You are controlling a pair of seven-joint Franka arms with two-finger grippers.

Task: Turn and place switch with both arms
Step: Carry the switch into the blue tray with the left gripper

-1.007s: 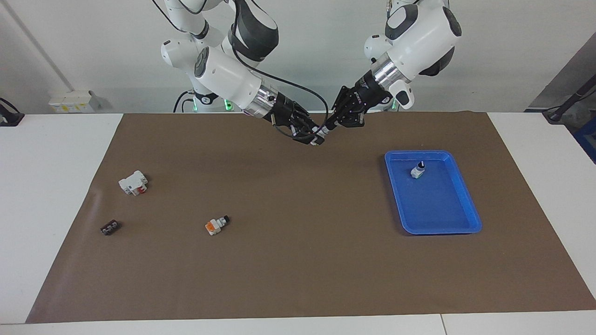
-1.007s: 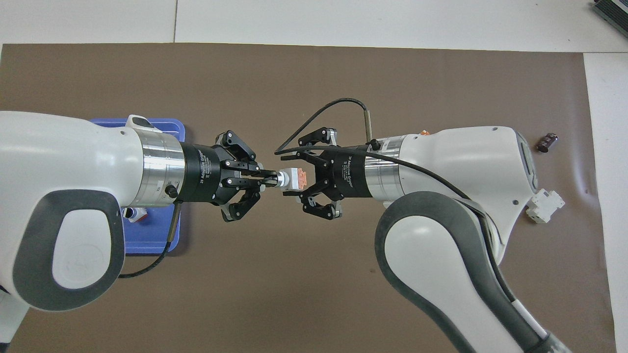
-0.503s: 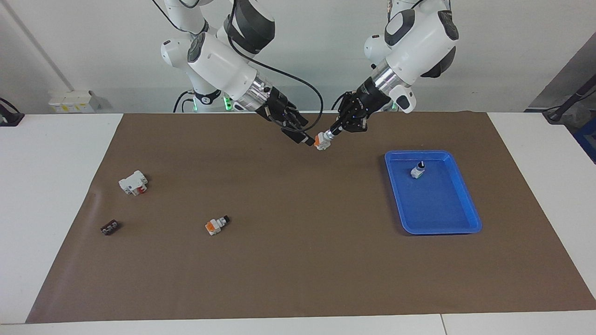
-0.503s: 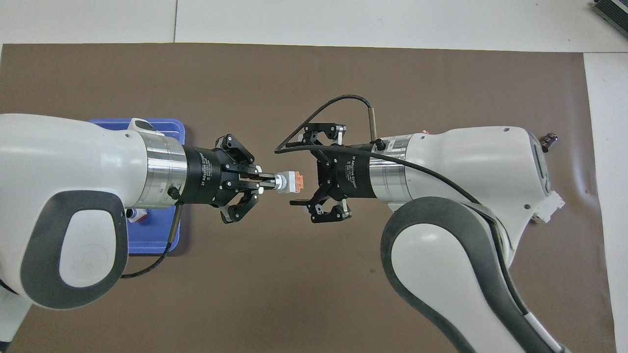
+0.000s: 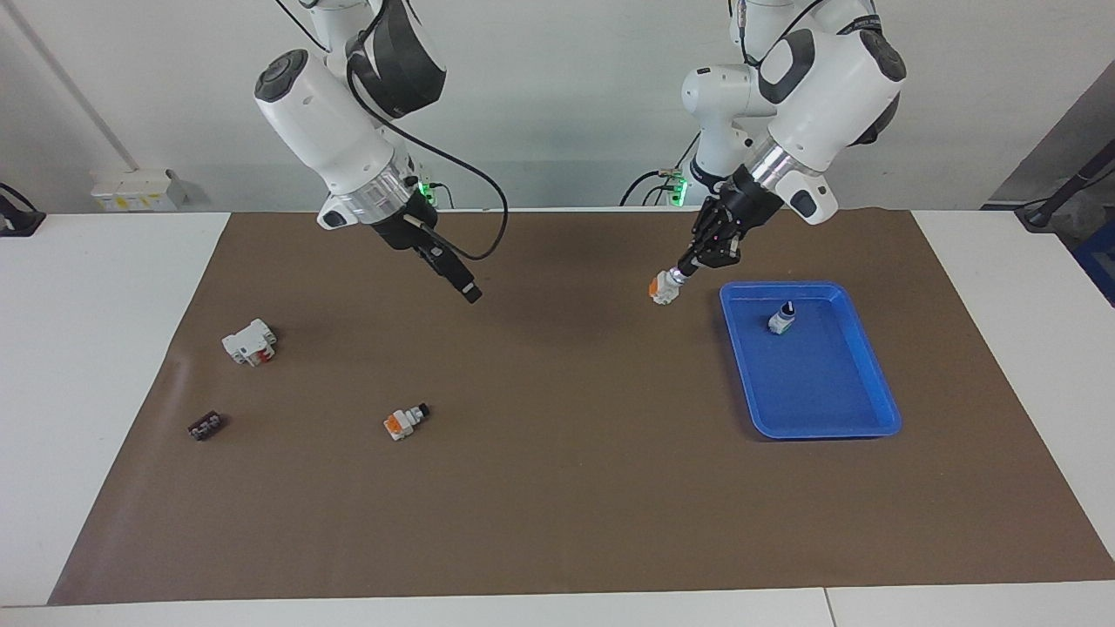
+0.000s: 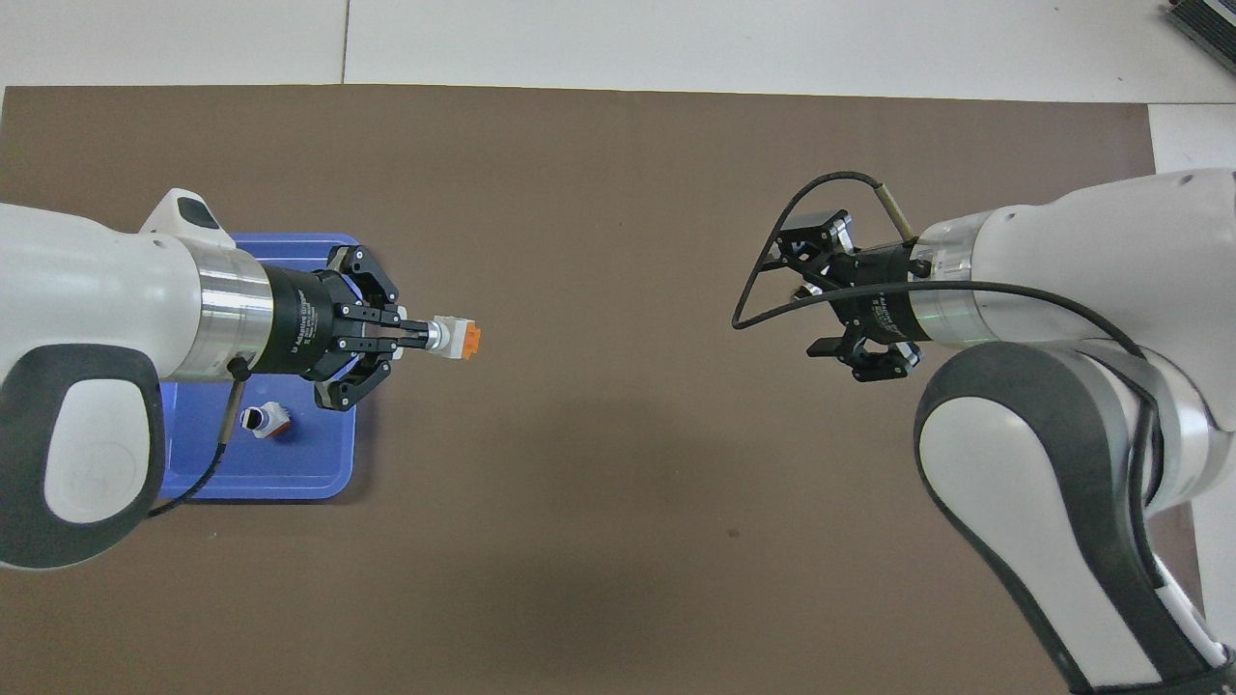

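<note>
The switch (image 5: 663,288) (image 6: 457,338) is a small white block with an orange face, hanging in the air. My left gripper (image 5: 679,273) (image 6: 419,335) is shut on its knob end, with the orange end pointing away from the fingers. It hangs over the brown mat, off the middle of the blue tray's side toward the right arm. My right gripper (image 5: 468,291) (image 6: 819,286) stands open and holds nothing, up over the mat toward the right arm's end, well apart from the switch.
A white black-knobbed switch (image 5: 781,320) (image 6: 266,421) lies in the tray. On the mat toward the right arm's end lie an orange-white switch with a black tip (image 5: 405,421), a white block with a red patch (image 5: 250,341) and a small black part (image 5: 206,426).
The right gripper opened, let go of the switch and pulled back toward its own end. The left gripper kept the switch and carried it toward the tray.
</note>
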